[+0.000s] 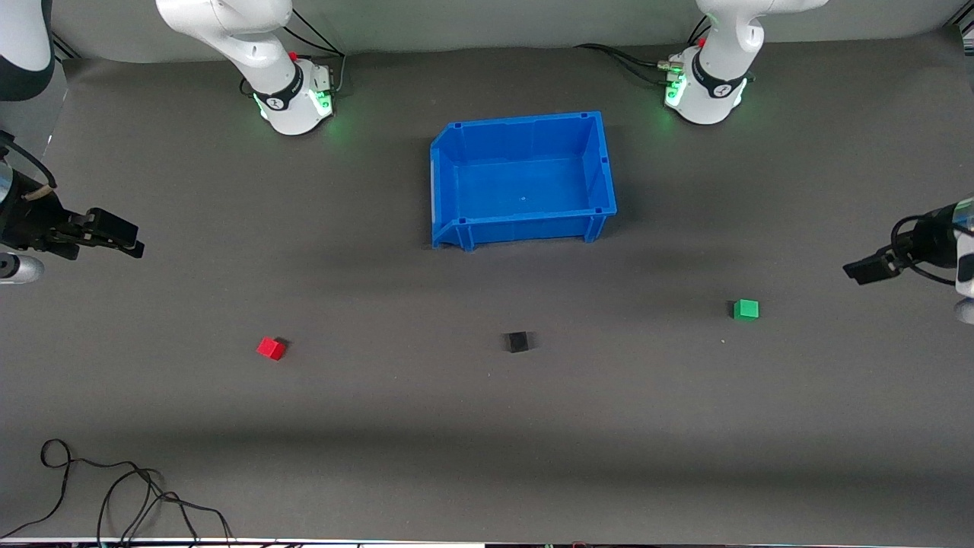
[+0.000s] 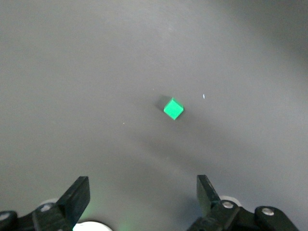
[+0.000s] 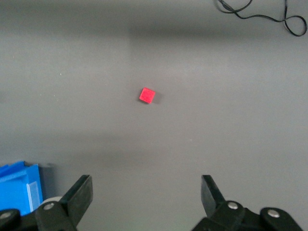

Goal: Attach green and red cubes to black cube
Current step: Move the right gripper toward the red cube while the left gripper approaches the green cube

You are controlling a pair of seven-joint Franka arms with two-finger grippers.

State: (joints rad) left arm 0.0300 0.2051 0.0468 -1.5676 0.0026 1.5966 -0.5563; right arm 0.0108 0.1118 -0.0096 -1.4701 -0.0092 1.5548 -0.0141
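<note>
The black cube (image 1: 517,342) sits on the dark table mat, nearer the front camera than the blue bin. The red cube (image 1: 270,348) lies toward the right arm's end of the table; it also shows in the right wrist view (image 3: 147,95). The green cube (image 1: 746,309) lies toward the left arm's end; it also shows in the left wrist view (image 2: 173,109). My left gripper (image 1: 864,269) is open and empty, up in the air over the mat's edge beside the green cube. My right gripper (image 1: 122,237) is open and empty, over the mat's edge at its own end.
An empty blue bin (image 1: 601,171) stands mid-table between the arm bases. A black cable (image 1: 114,491) lies coiled at the front corner on the right arm's end. A corner of the bin shows in the right wrist view (image 3: 19,187).
</note>
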